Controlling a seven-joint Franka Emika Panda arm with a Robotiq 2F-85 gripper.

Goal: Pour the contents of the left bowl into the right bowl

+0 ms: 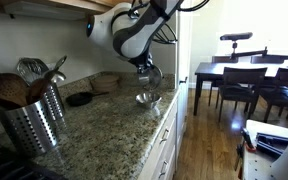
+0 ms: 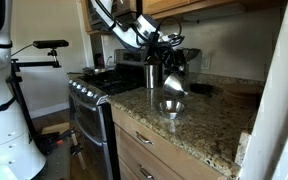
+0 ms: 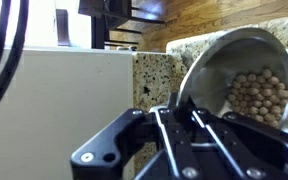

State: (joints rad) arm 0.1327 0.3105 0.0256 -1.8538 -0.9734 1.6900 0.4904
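**Mid-pour: left bowl tipped above the right bowl, load partly out**

In the wrist view the gripper [image 3: 181, 108] has its jaws pinched together on the thin rim of the left bowl [image 3: 234, 55]. The bowl is tilted steeply, with its mouth facing the camera. Inside it is a heap of small round tan pellets [image 3: 259, 95], something like chickpeas, lying against the lower wall. None can be seen falling.

Both exterior views show the held bowl hanging directly above the right bowl [image 1: 147, 99] [image 2: 170, 106], close to it but apart. The right bowl stands upright on the granite counter [image 1: 104, 135], near the counter's front edge. It already holds some of the pellets.

By my reading, the pour has begun but is not finished. The next move calls for more wrist roll, keeping the lip of the left bowl over the right bowl's mouth so the pellets do not bounce onto the counter.

Further back along the counter from the right bowl lies a dark flat dish [image 1: 80, 99], which has no part in this. Far beyond stands a dining table [image 1: 246, 72].
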